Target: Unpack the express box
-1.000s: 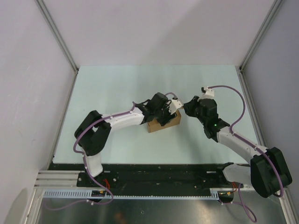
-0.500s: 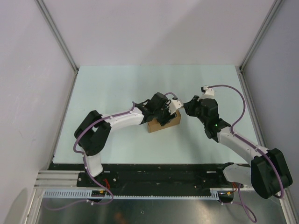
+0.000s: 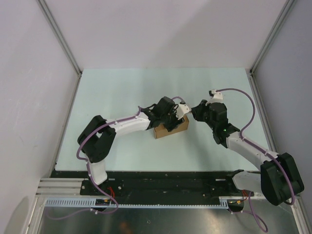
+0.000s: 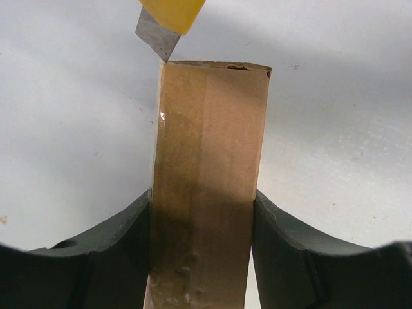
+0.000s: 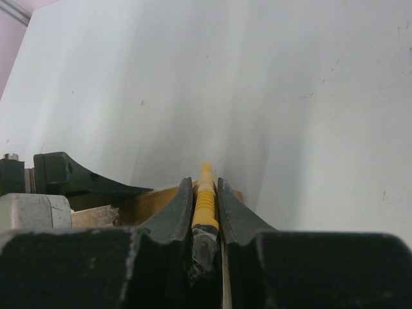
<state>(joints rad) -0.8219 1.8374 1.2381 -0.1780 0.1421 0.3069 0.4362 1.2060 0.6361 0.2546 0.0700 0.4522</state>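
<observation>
Express box (image 3: 172,128): small brown cardboard carton, mid-table, clamped between left gripper (image 4: 203,215) jaws.
Right gripper (image 5: 205,196): jaws pinching yellow utility knife (image 4: 171,11), blade at carton's corner.
Surface: pale green tabletop (image 3: 117,92).
Room: plain white walls (image 3: 156,29), aluminium posts (image 3: 59,38).

Cardboard express box (image 3: 171,128): 1, taken as landmark.
Yellow utility knife (image 4: 171,11): 1 (blade tip at the box's far end).
Grippers: 2. The left gripper (image 4: 201,206) is astride the box, and the right gripper (image 5: 205,187) is just right of it.
Table (image 3: 122,87): 1, under the box.
</observation>
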